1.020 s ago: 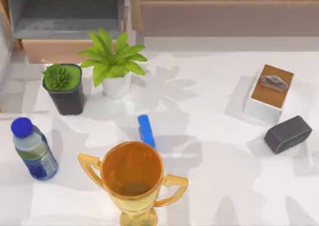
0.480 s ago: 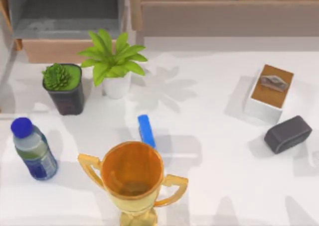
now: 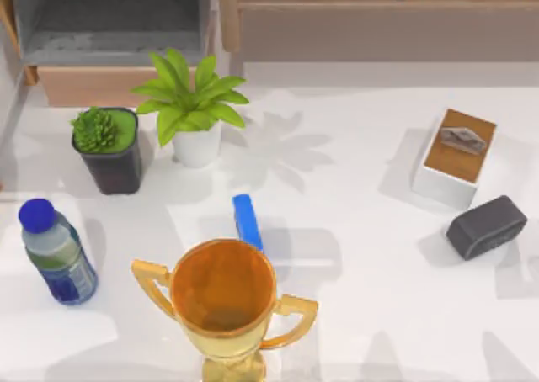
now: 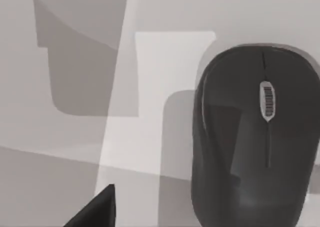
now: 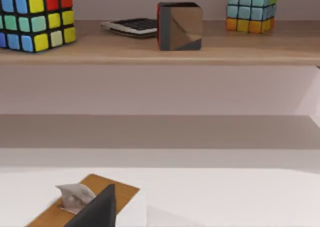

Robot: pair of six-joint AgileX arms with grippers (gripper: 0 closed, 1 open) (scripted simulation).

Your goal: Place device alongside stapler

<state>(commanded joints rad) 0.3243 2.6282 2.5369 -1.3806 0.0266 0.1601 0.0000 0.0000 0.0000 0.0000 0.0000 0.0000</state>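
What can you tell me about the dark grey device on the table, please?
The device is a small dark grey block with rounded corners and a matt, plastic-like look. It lies flat and skewed on the white table, at the right side, just in front of the white tissue box, apart from it. Nothing holds it; the stapler lies far to its left.

- The device [image 3: 487,226] at right looks matt dark grey plastic.
- The stapler [image 3: 247,220] is smooth blue plastic.
- The trophy [image 3: 223,302] shines like glossy gold metal.
- The tissue box [image 3: 455,157] has a wood-look top.
- The table [image 3: 354,264] is smooth white.

Office-like desk [image 3: 354,315], shelf [image 5: 160,49], calculator [image 5: 131,26]
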